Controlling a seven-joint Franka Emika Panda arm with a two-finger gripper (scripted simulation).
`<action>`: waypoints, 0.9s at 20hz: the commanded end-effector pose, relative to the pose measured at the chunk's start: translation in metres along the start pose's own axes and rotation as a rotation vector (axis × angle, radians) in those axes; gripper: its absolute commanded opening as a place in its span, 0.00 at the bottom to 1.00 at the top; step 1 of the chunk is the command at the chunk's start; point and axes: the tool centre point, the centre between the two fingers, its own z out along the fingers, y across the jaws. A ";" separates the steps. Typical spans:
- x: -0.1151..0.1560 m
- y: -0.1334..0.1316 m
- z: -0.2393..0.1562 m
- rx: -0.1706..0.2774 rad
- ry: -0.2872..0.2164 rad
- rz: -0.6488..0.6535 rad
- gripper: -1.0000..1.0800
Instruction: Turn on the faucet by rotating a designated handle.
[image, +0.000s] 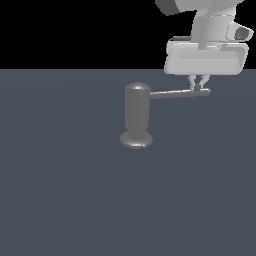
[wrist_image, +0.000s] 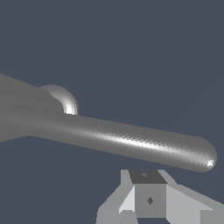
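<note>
Progress looks early to middling, operator: you have the gripper (image: 198, 88) down at the far end of the handle (image: 177, 93), but nothing in either view tells you whether the rod has swung at all. The faucet (image: 137, 114) stands upright on its flared foot near the middle of the floor (image: 65, 200), and the handle juts from its top toward the exterior view's right, roughly level. Your fingers come down from above and meet the rod close to its tip; they look pinched together there, yet the exterior view is too small to show whether they clamp the rod or merely rest against it, but the wrist view shows the claw closed and not clamping it. In the wrist view the handle (wrist_image: 131, 142) runs across the picture with its rounded tip free, and both fingers (wrist_image: 148, 197), closed together, sit just beside it, with a strip of floor showing between them in that view. What is left, in my judgement, is the whole sideways push around the faucet's axis. The floor is a flat, bare, slate-blue plane; behind it is plain black, with no walls showing.
</note>
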 end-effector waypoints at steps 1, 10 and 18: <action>-0.005 0.027 0.015 -0.004 -0.026 0.036 0.00; 0.024 0.003 0.002 0.002 -0.002 -0.001 0.00; 0.047 0.003 0.004 0.001 -0.006 0.004 0.00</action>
